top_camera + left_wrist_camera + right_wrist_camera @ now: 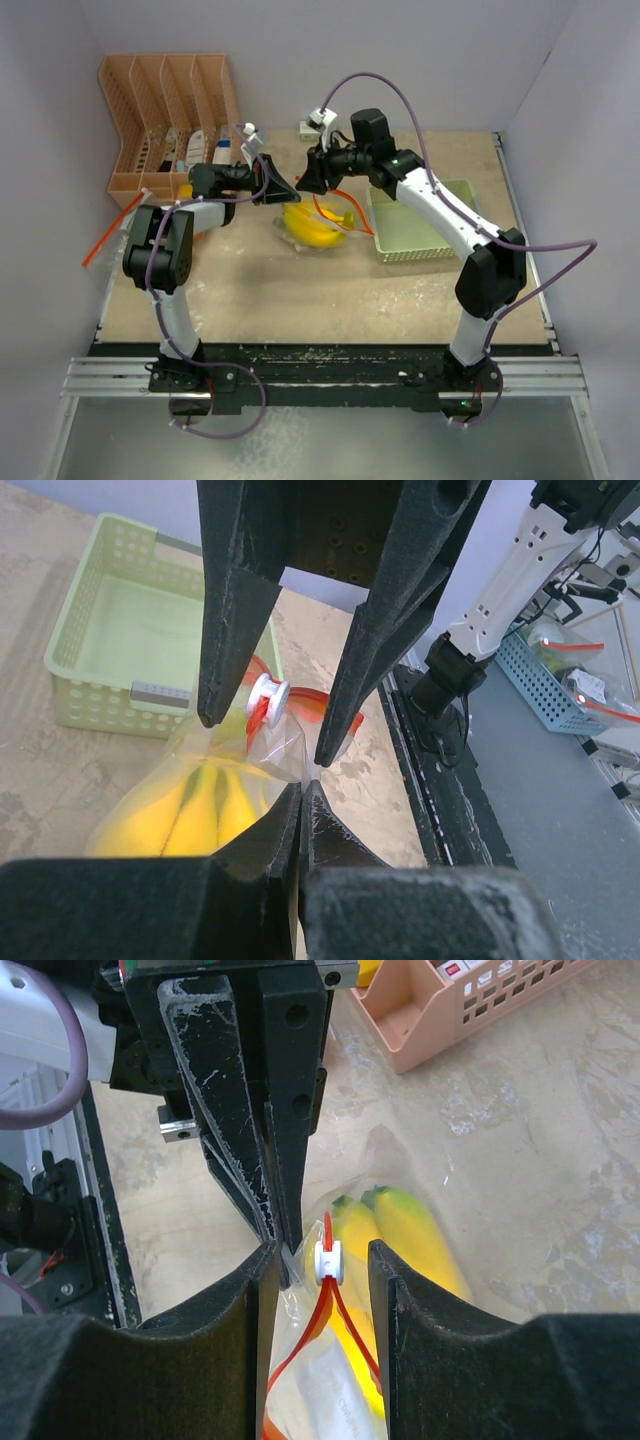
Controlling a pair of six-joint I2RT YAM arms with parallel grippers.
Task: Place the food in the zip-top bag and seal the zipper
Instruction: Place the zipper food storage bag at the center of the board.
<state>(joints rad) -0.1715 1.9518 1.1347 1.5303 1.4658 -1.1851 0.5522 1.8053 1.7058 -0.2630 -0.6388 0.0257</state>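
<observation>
The clear zip-top bag with a red zipper lies mid-table, holding the food, a bunch of yellow bananas. My left gripper is shut on the bag's thin plastic edge just beyond the zipper's end. My right gripper faces it, open. Its fingers straddle the white slider with a gap on each side. The two red zipper strips spread apart behind the slider, toward the right wrist.
A pale green perforated tray stands right of the bag, partly under the right arm. An orange slotted organizer fills the back left corner. A red-edged strip pokes out beside the left arm.
</observation>
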